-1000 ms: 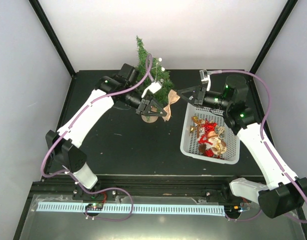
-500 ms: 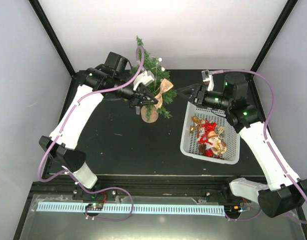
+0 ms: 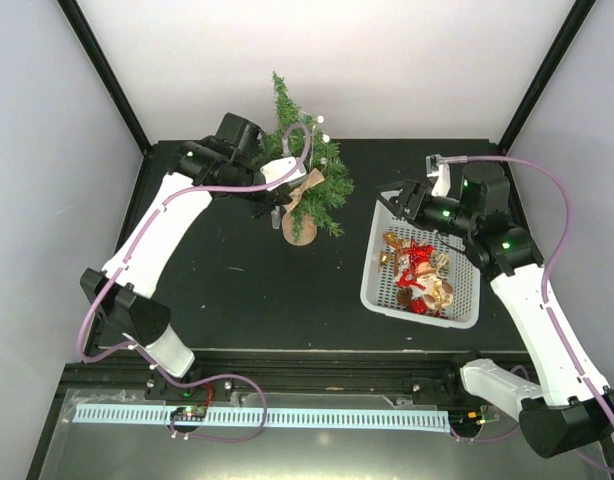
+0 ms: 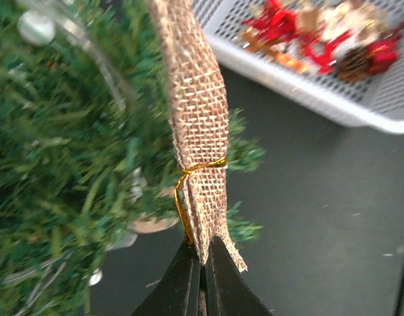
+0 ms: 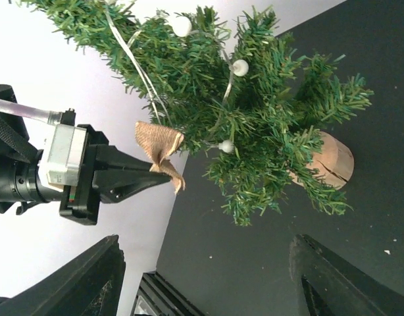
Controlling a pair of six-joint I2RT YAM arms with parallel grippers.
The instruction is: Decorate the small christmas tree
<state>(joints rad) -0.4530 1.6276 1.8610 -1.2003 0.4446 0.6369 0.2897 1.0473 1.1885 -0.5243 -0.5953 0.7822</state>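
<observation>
My left hand point(image 4: 203, 253) pinches the tan burlap bow point(image 4: 199, 131) by its tail to lodge it in the small green bristly christmas tree point(image 4: 57, 164); my right hand point(image 3: 403, 200) hangs open.

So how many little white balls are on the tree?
3 white balls show on the small christmas tree: one highest up, one mid-tree, one lowest, near the burlap bow. Branches may hide more.

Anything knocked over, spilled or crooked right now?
Nothing stands out: the small christmas tree stands on its base, ornaments lie inside the basket, and the left pincer holds the burlap bow by its tail.
</observation>
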